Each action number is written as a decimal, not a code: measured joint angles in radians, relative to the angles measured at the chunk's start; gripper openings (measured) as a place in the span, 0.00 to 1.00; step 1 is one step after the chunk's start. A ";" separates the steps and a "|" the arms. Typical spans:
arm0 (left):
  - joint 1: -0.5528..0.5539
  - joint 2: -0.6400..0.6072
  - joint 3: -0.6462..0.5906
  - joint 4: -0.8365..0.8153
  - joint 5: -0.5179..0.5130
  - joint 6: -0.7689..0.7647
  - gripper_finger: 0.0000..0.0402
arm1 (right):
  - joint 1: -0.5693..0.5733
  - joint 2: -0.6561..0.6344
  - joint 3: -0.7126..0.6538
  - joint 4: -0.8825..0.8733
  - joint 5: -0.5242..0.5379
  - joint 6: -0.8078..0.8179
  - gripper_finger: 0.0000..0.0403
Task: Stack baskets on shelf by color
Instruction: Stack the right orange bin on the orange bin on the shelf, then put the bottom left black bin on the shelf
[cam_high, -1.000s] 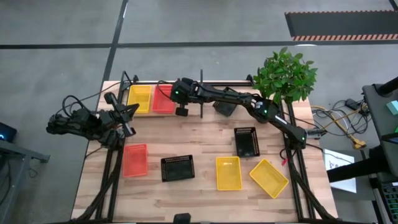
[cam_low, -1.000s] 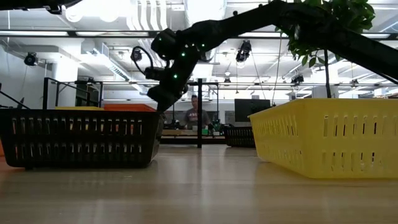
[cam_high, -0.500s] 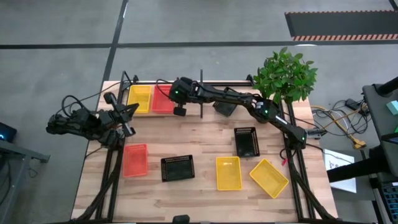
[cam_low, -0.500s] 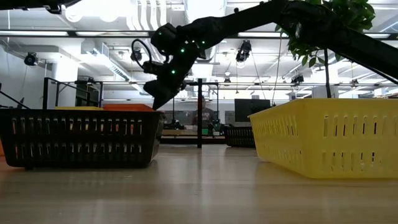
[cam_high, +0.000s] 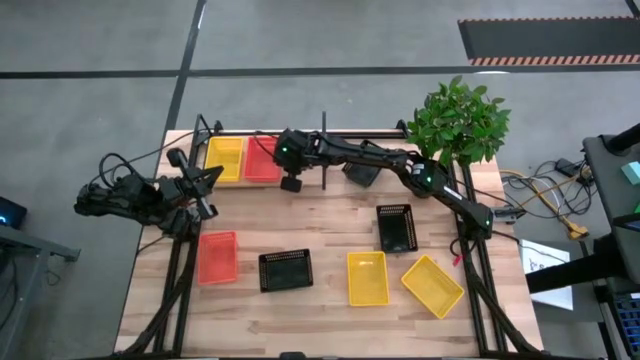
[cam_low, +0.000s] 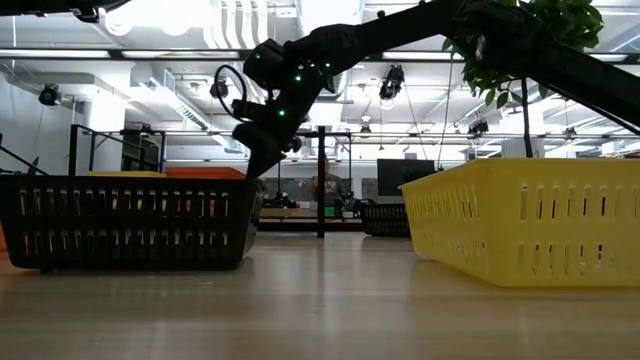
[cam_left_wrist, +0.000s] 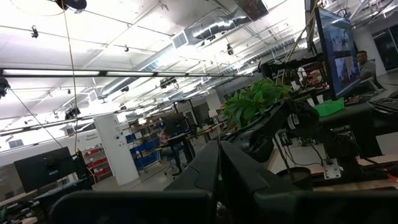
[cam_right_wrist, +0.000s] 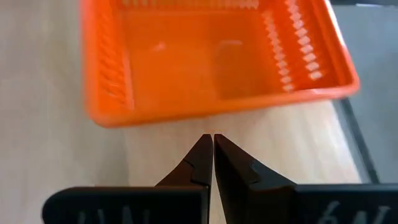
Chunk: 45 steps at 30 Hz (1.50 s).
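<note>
On the shelf (cam_high: 372, 133) at the table's far edge sit a yellow basket (cam_high: 224, 158) and a red-orange basket (cam_high: 261, 159), side by side. My right gripper (cam_right_wrist: 213, 139) hovers shut above the shelf board just beside the red-orange basket (cam_right_wrist: 211, 56), slanting down, with nothing between its fingers. On the tabletop rest a red-orange basket (cam_high: 217, 256), two black baskets (cam_high: 285, 269) (cam_high: 397, 227) and two yellow baskets (cam_high: 367, 277) (cam_high: 432, 285). My left gripper (cam_left_wrist: 219, 163) waits shut at the table's left edge, raised and pointing into the room.
A green potted plant (cam_high: 460, 120) stands at the far right corner. The shelf's upright black post (cam_high: 323, 150) rises just right of my right gripper. A dark object (cam_high: 362, 172) lies by the shelf under the right arm. Bare wood lies between the shelf and the loose baskets.
My right gripper has tipped and rolled a little at the wrist above the red-orange basket on the shelf, staying in place and shut. The baskets have not moved.
</note>
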 joint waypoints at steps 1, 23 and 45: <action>0.000 0.000 0.000 0.000 0.000 0.000 0.00 | 0.002 0.000 0.000 0.013 -0.011 0.002 0.02; 0.000 0.000 0.000 0.000 0.000 -0.001 0.00 | 0.016 -0.023 0.001 -0.039 -0.010 0.003 0.02; 0.000 0.000 0.000 0.000 0.000 -0.001 0.00 | 0.113 -0.035 0.001 -0.102 0.000 -0.032 0.02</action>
